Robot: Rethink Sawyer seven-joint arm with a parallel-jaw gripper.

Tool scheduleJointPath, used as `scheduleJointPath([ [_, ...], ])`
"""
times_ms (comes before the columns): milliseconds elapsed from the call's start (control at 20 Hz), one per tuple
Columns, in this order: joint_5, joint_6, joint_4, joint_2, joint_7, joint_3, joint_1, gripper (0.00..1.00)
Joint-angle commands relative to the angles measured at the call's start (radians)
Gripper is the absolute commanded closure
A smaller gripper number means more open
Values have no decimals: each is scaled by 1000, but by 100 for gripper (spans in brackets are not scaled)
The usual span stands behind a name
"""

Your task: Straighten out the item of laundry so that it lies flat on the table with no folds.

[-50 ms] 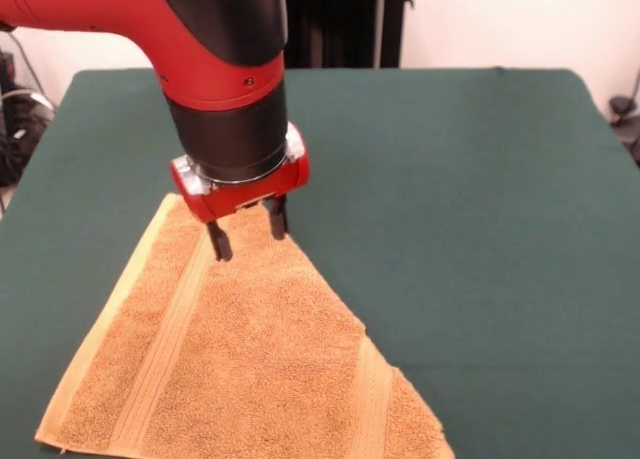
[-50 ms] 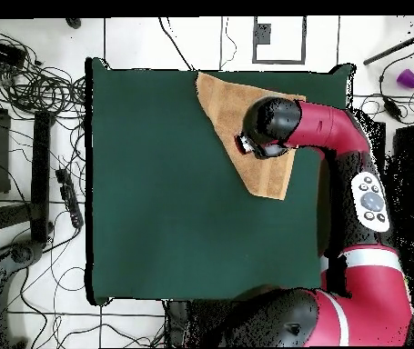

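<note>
While the arm point(image 1: 200, 39) reaches down from above in the front view, its gripper point(image 1: 246, 227) hangs over the far tip of the towel point(image 1: 250, 359). Both black fingers point(image 1: 216, 241) are visible with a clear gap between them, so the jaws stand apart and nothing is clamped. Fingertips are well above the terry surface, not in contact with it.

Towel position, front view: near-left part of the table point(image 1: 470, 179), running off the picture's near edge. Its outline reads as a triangle narrowing toward the gripper, with a long diagonal edge on the right side, which looks like a fold line, so the cloth is not lying flat. One smoother woven band point(image 1: 165, 349) runs lengthwise close to the left edge; a second band point(image 1: 375, 404) crosses near the right corner at a different angle.

Overhead view: the towel point(image 2: 224, 114) lies at the table's point(image 2: 156, 182) far edge, right of centre, again roughly triangular with its point directed toward the near side. The arm's point(image 2: 338, 136) black wrist covers the middle of the cloth, and the gripper point(image 2: 246, 143) shows just at the cloth's left edge. Remaining green tabletop is bare felt. Cables point(image 2: 37, 91) lie on the floor left of the table.
</note>
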Motion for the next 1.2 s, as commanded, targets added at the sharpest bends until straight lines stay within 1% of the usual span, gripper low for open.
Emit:
scheduleJointPath([
  [50, 156, 17, 229, 18, 116, 125, 25, 0],
  [200, 191, 29, 213, 23, 164, 101, 62, 0],
  [350, 194, -30, 222, 34, 152, 86, 75, 0],
  [550, 168, -120, 214, 68, 131, 73, 90, 0],
  [700, 122, -131, 179, 83, 123, 37, 123, 0],
  [900, 67, -113, 125, 92, 112, -19, 167, 0],
  [1000, 14, -92, 90, 89, 75, -50, 187, 0],
  [1050, 6, -71, 79, 88, 66, -56, 190, 0],
  [1200, 21, 3, 64, 71, 50, -49, 183, 0],
])
